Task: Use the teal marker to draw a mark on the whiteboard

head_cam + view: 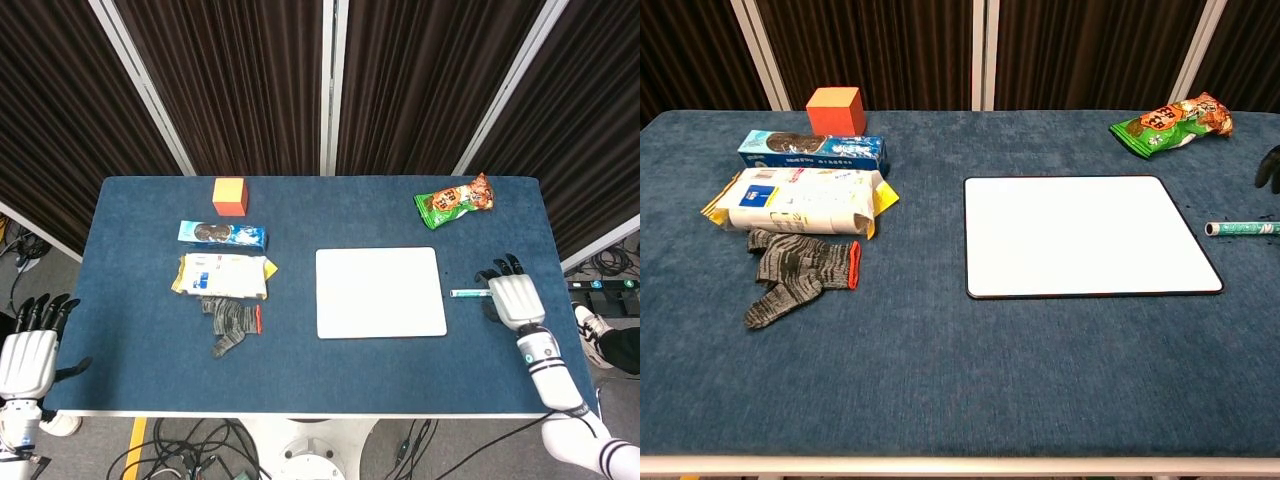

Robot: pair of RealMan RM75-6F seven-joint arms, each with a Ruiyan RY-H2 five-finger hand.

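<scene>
The teal marker (468, 293) lies flat on the blue table just right of the white whiteboard (380, 292), pointing left-right. My right hand (512, 293) hovers palm down over the marker's right end, fingers spread, holding nothing. In the chest view the marker (1243, 228) shows at the right edge beside the whiteboard (1087, 235), with only dark fingertips (1269, 165) of the right hand above it. My left hand (28, 350) is off the table's left front corner, fingers apart and empty.
On the left half sit an orange cube (230, 196), a blue cookie box (222, 234), a white and yellow packet (223, 276) and a grey glove (232, 325). A green snack bag (454, 200) lies at the back right.
</scene>
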